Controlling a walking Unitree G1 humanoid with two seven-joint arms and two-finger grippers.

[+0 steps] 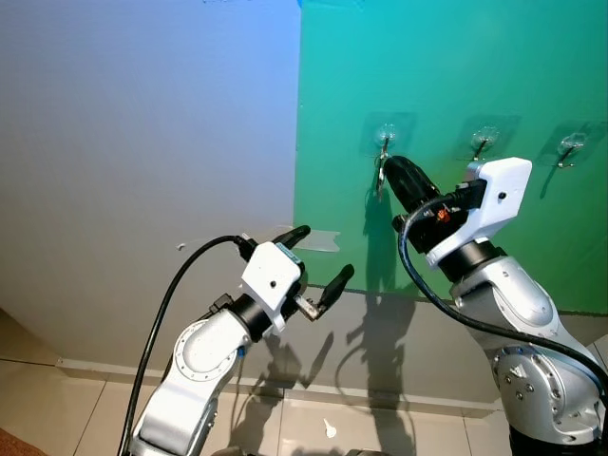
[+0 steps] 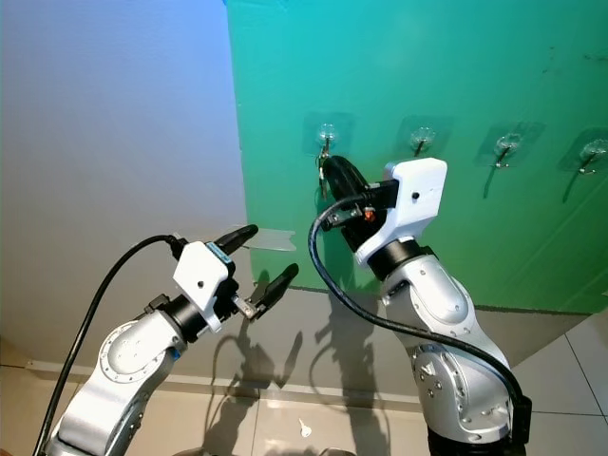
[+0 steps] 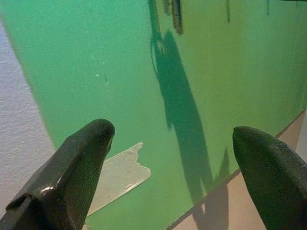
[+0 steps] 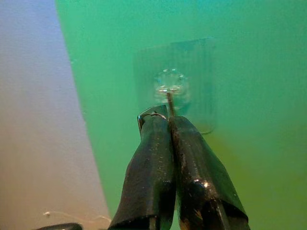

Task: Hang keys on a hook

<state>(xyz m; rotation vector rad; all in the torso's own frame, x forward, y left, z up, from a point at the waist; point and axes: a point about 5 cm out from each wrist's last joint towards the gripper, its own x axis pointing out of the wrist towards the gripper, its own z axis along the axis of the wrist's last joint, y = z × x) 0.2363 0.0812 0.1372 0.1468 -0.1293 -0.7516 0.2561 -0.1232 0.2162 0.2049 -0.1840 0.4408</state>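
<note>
My right gripper is up at the leftmost hook on the green wall panel.

The green panel (image 1: 456, 85) carries a row of clear adhesive hooks. My right gripper (image 4: 168, 120) is pinched on a metal key ring (image 4: 149, 115), touching the leftmost hook (image 4: 169, 88). My left gripper (image 1: 318, 261) hangs wide apart by the panel's lower left corner, near a tape strip (image 3: 120, 175).
</note>
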